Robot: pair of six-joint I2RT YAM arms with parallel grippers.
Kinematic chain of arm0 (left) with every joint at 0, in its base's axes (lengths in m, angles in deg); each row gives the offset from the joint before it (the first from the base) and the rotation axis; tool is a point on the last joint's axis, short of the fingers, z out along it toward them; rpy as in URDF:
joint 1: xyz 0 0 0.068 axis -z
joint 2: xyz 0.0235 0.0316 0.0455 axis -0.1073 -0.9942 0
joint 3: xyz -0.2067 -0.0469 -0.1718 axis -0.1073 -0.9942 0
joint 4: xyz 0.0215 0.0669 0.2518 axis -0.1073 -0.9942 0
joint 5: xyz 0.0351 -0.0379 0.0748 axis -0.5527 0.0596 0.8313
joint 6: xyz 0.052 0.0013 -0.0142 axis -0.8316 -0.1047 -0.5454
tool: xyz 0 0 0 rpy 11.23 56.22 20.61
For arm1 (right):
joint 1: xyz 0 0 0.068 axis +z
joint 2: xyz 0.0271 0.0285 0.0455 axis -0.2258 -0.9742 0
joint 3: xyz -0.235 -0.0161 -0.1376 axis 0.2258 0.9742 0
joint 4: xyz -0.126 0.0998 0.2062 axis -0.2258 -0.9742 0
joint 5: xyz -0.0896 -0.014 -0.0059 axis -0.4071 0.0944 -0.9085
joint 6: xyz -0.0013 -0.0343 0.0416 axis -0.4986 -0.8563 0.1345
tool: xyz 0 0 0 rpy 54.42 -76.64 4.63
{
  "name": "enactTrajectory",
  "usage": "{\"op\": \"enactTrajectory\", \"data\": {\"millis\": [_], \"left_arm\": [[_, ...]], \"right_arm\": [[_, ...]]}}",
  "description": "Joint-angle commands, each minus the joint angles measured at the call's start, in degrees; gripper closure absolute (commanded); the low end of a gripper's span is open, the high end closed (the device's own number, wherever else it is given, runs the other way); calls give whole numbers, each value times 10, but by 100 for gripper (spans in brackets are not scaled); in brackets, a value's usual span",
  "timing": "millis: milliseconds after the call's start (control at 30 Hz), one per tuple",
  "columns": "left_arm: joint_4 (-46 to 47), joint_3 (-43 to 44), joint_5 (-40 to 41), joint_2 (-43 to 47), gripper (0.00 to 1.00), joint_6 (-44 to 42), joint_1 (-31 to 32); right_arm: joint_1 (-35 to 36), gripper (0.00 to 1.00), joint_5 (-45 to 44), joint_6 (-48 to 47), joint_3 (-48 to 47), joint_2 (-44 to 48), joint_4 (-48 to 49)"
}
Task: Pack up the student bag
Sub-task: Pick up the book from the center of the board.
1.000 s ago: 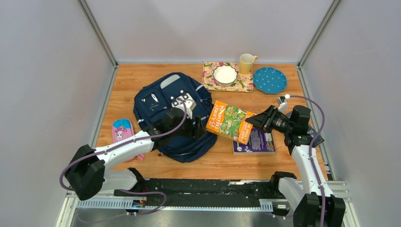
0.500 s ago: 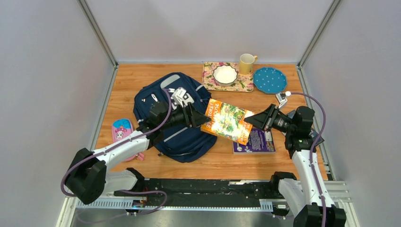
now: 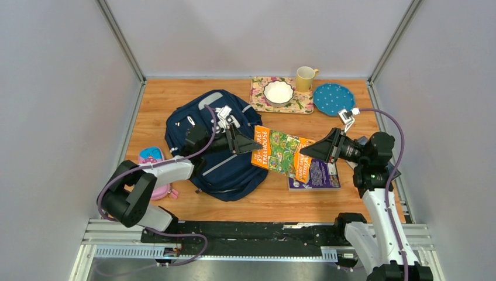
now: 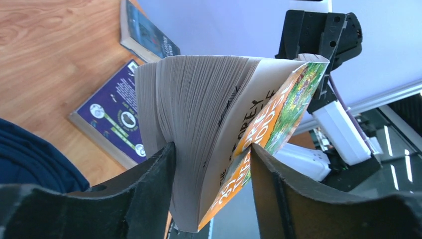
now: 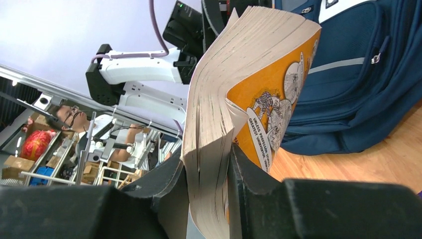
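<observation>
The student bag (image 3: 199,126) is a navy backpack lying flat at the table's left centre; it also shows in the right wrist view (image 5: 348,74). An orange paperback (image 3: 281,151) hangs in the air just right of it. My right gripper (image 3: 304,153) is shut on the book's right edge (image 5: 249,74), fingers pressed on both sides (image 5: 206,164). My left gripper (image 3: 255,146) straddles the book's left edge (image 4: 209,99) with its jaws wide (image 4: 211,149). One finger touches the page block; the splayed cover reaches the other.
A purple book (image 3: 319,174) lies on the table under the held one. A dark book (image 4: 149,35) lies beyond it. A pink pencil case (image 3: 151,161) sits left of the bag. A floral mat with a white bowl (image 3: 278,92), a yellow mug (image 3: 305,78) and a blue plate (image 3: 333,99) stand at the back.
My left gripper rose and turned at the book's left edge. My right gripper lifted the orange book and carried it slightly left.
</observation>
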Motion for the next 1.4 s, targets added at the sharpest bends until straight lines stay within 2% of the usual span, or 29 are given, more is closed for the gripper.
{"op": "enactTrajectory", "data": {"millis": [0,33,200,267,300,367,400,433,533,733,900,967,1033,1100,1200,1267,1367], "left_arm": [[157,16,-79,-9,34,76,13],[160,14,-82,-9,23,76,13],[154,-10,-80,13,23,57,5],[122,-17,-76,28,23,39,-1],[98,-21,-68,49,23,3,-7],[-10,-22,-53,74,23,-49,-11],[-54,-17,-28,100,23,-104,-10],[-133,-14,-13,113,23,-128,-11],[-185,-11,19,141,22,-167,-11],[-145,-1,-6,120,22,-140,-11],[-163,11,2,132,22,-161,-11],[-171,16,3,134,21,-163,-11],[-140,20,-16,127,21,-143,-11],[-112,23,-37,112,21,-107,-11],[14,21,-72,87,21,-39,-11],[46,22,-81,76,21,-7,-11],[74,23,-85,67,21,8,-11]], "right_arm": [[13,100,6,2,-27,-2,31],[14,100,0,-3,-28,-2,15],[14,100,-10,-29,-42,-4,-22],[14,100,-13,-31,-45,-4,-27],[14,100,-13,-31,-47,-4,-28],[14,100,-19,-32,-57,-2,-36],[14,100,-23,-31,-59,-1,-39],[14,100,-27,-31,-64,-1,-43],[14,100,-25,-21,-68,1,-32],[14,100,-14,78,-50,0,84],[14,100,-13,42,-76,9,21],[30,100,-18,74,-67,7,54],[31,100,-15,124,-51,0,127],[31,100,-17,129,-47,-3,143],[38,100,-17,156,-41,-13,180],[42,100,-17,198,-35,-19,241],[56,100,-19,211,-38,-32,274]]}}
